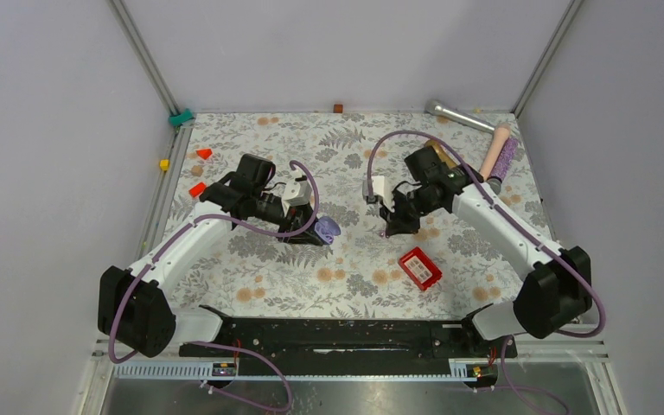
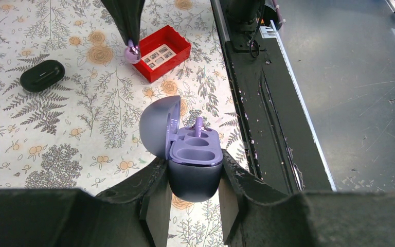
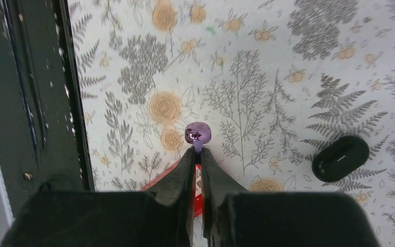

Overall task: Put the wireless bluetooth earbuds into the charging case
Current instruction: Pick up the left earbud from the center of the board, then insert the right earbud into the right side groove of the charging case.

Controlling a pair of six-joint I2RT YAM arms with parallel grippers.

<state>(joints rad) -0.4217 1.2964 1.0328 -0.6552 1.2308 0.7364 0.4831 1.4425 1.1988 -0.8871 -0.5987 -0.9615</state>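
my left gripper (image 2: pixel 194 177) squeezing the open purple case (image 2: pixel 195 154) from both sides, my right gripper (image 3: pixel 199 153) pinching a purple earbud (image 3: pixel 198 133) by its stem, black case (image 3: pixel 340 158) lying shut nearby

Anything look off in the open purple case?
Yes: in the open pale purple oval charging case clamped in the left hand, a pale purple earbud pokes stem-up from the far socket, apparently not seated. The near socket is empty. The right hand pinches the other earbud.
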